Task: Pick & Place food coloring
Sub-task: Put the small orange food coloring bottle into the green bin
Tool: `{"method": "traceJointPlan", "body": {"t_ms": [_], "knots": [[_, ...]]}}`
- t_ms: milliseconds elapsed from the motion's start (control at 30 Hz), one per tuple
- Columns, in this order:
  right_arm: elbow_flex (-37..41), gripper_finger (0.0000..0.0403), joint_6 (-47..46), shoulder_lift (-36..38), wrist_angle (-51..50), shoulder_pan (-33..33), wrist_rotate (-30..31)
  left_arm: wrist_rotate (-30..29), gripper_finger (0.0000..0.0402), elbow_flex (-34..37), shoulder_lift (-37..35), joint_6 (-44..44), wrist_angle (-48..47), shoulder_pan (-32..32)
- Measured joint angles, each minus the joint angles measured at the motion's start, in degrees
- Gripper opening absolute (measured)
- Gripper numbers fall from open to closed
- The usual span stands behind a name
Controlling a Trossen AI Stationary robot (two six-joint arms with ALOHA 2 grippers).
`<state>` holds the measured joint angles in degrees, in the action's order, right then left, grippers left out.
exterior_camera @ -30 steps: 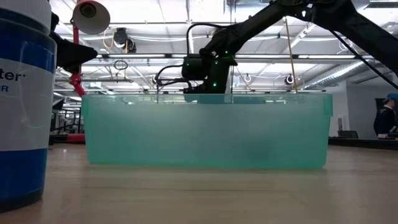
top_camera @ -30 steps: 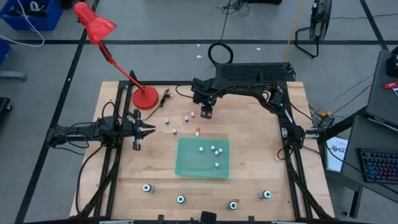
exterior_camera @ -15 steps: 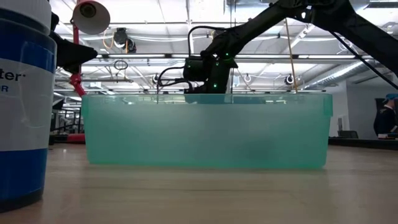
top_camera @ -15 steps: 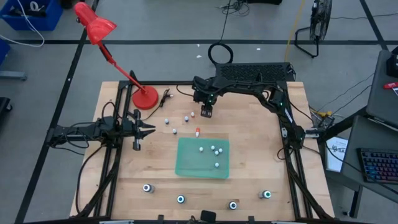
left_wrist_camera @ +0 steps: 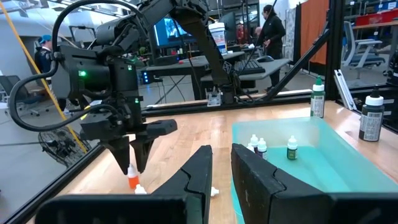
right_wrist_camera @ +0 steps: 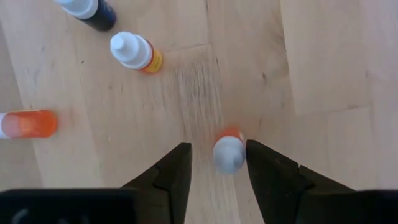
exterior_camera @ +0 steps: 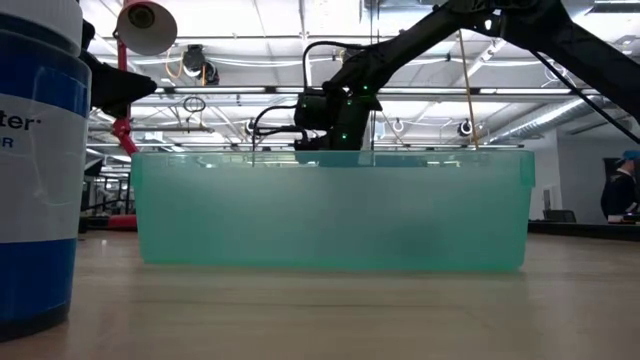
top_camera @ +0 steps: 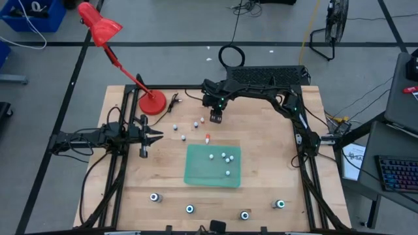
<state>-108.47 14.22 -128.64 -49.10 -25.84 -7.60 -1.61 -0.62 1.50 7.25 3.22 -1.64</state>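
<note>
Standing nearest the low camera, a white cylindrical container with a blue band [exterior_camera: 38, 170] is cut off by the frame; only the letters "ter" and an "R" beneath can be read. Behind it the translucent teal plastic tray [exterior_camera: 330, 210] fills the view and hides the bench [top_camera: 268, 163] beyond.

From above, four dark round bottles with pale teal tops [top_camera: 189, 209] line the near edge of the wooden bench. Five tiny whitish food coloring bottles [top_camera: 223, 156] sit in the tray. Past its far edge lies a white-capped orange one [top_camera: 208, 138], and farther still a few more lie scattered [top_camera: 177, 127].

The left end effector [top_camera: 157, 136] rests at the left side, its fingers [left_wrist_camera: 199, 171] nearly together and empty.

The right end effector [top_camera: 216, 118] hangs low over the far middle of the bench. Its fingers [right_wrist_camera: 177, 165] are apart around a small white-capped bottle with an orange body [right_wrist_camera: 229, 151], which is blurred; whether they touch it cannot be told. Close by are a white-capped yellow bottle [right_wrist_camera: 135, 52], an orange bottle on its side [right_wrist_camera: 28, 123], and a dark one [right_wrist_camera: 90, 10] partly cut off.

A red desk lamp [top_camera: 104, 32] stands at the far left corner.
</note>
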Motion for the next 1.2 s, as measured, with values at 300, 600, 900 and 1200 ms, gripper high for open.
{"method": "traceJointPlan", "body": {"t_ms": [300, 600, 900, 1200], "knots": [[1.17, 0.0116, 0.07, 0.02, 0.19, -1.24, 0.0, 0.0, 0.0067, 0.0, -0.02, -0.02, -0.01, 0.01], [3.52, 0.0078, 0.07, 0.02, 1.52, -1.58, -0.02, 0.0, 0.0067, 0.0, -0.02, -0.02, -0.02, 0.0], [3.54, 0.0102, -1.51, 0.02, 1.55, -1.47, 0.0, 0.0, 0.0067, 0.0, 0.0, -0.02, 0.0, 0.01], [3.54, 0.0165, -2.56, 0.02, 1.65, -1.47, 0.0, 0.0, 0.0067, 0.0, 0.0, 0.0, 0.0, -0.01]]}}
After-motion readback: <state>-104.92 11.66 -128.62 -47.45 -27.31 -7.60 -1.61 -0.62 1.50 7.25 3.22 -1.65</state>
